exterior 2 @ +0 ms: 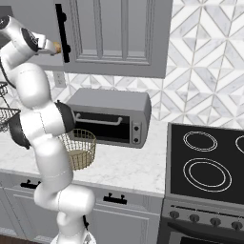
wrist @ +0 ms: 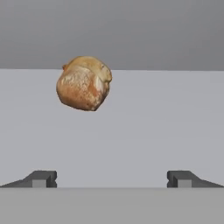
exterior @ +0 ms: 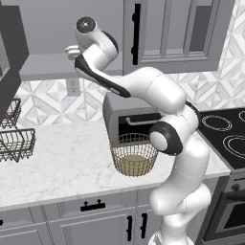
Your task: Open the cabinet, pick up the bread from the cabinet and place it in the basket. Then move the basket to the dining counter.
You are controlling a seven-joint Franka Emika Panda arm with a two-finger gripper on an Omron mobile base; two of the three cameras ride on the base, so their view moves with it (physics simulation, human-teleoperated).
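Observation:
The bread [wrist: 84, 83], a small golden-brown bun, lies on the grey shelf inside the open cabinet [exterior: 57, 33], a little ahead of my gripper [wrist: 111, 179] and left of its centre line. The fingertips [wrist: 41, 178] stand wide apart with nothing between them, so the gripper is open. In the right base view the bread [exterior 2: 57, 46] shows as a small tan spot just off the end of my hand, beside a cabinet door with a long black bar handle [exterior 2: 62, 33]. The tan wire basket [exterior: 134, 154] [exterior 2: 81, 147] stands empty on the marble worktop below.
A grey toaster oven [exterior 2: 109, 115] sits behind the basket. A black stove [exterior 2: 205, 162] is to the right. Dark wire racks [exterior: 14, 139] stand at the left of the worktop [exterior: 62, 167]. The panelled door with the black handle [exterior: 137, 33] hangs right of my hand.

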